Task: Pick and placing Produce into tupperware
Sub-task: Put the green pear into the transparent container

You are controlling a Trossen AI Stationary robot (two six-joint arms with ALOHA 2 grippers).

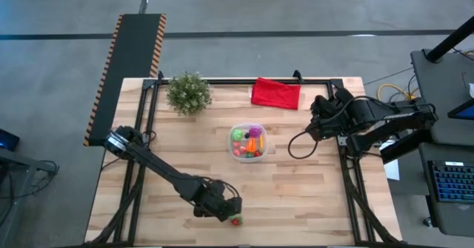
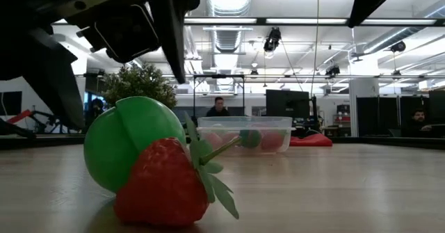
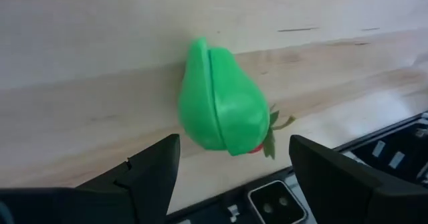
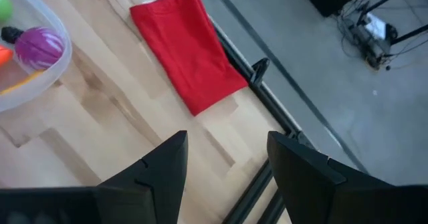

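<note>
A green toy pear [image 3: 224, 114] lies on its side on the table near the front edge. A red strawberry [image 2: 163, 188] rests against it. My left gripper [image 3: 234, 167] hangs open just above the pear [image 1: 235, 219], one finger on either side, touching nothing. The round clear tupperware [image 1: 248, 142] stands at the table's middle with several coloured produce pieces in it, one of them purple [image 4: 39, 47]. My right gripper [image 4: 227, 164] is open and raised at the far right [image 1: 317, 113], holding nothing.
A bushy green potted plant [image 1: 188, 92] stands at the far left and a folded red cloth [image 1: 276, 93] lies at the far edge. A black metal frame [image 1: 348, 181] runs along the table's sides. Bare wood lies between the pear and the tupperware.
</note>
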